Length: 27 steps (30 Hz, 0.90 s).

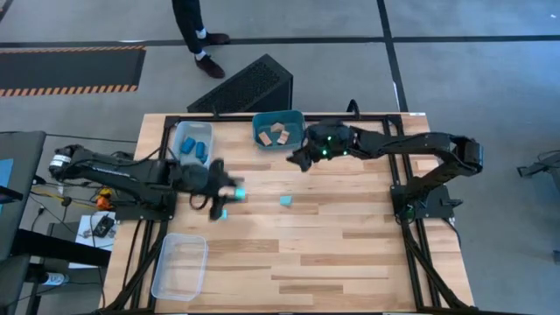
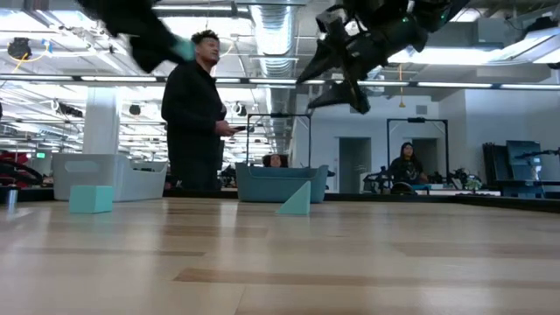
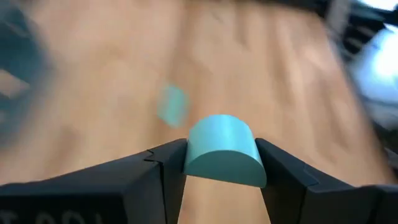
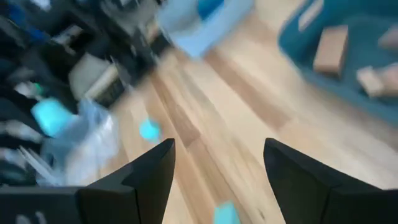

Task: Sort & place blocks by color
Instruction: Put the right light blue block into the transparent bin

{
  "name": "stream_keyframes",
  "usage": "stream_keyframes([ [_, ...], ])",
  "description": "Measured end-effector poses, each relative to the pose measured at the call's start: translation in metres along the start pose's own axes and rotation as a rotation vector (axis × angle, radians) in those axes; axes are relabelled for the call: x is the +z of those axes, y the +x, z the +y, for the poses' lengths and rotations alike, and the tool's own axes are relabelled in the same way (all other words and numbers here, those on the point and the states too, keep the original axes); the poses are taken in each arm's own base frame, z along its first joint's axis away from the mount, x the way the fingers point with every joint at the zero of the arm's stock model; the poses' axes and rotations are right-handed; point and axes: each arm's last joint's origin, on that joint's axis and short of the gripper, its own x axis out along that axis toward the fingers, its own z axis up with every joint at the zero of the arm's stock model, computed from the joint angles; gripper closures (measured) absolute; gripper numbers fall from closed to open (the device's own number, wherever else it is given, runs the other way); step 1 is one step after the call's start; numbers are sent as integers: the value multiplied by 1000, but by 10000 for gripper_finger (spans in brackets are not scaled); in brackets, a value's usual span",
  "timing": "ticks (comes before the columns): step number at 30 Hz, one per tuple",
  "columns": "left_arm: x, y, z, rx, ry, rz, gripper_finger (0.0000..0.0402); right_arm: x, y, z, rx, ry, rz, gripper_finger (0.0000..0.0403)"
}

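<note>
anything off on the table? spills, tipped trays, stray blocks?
Nothing spilled or tipped. Two pale cyan blocks lie loose on the table, unsorted. Left gripper holds a half-round cyan block; right gripper is open and empty near the teal tub.

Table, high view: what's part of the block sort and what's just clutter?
Job:
- left gripper, shut on cyan half-round block
- right gripper, open
- loose cyan blocks
- tan blocks in teal tub
- dark blue blocks in clear tray

Clutter:
- black wedge
- person
</note>
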Motion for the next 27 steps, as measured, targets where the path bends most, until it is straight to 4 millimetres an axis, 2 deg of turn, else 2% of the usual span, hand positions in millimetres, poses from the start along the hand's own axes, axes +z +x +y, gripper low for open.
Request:
stream_keyframes([
  [7,-33,-13,-46,-240,-187,301,255,-35,24,14,4,-68,159,138],
  [14,-54,-29,-75,-336,-386,517,255,-78,52,32,31,-135,295,138],
  [21,-90,-44,-102,-292,-383,752,255,-122,77,37,12,-139,423,138],
  [27,-121,-33,-110,-130,-411,874,250,-137,83,36,-63,-144,438,138],
])
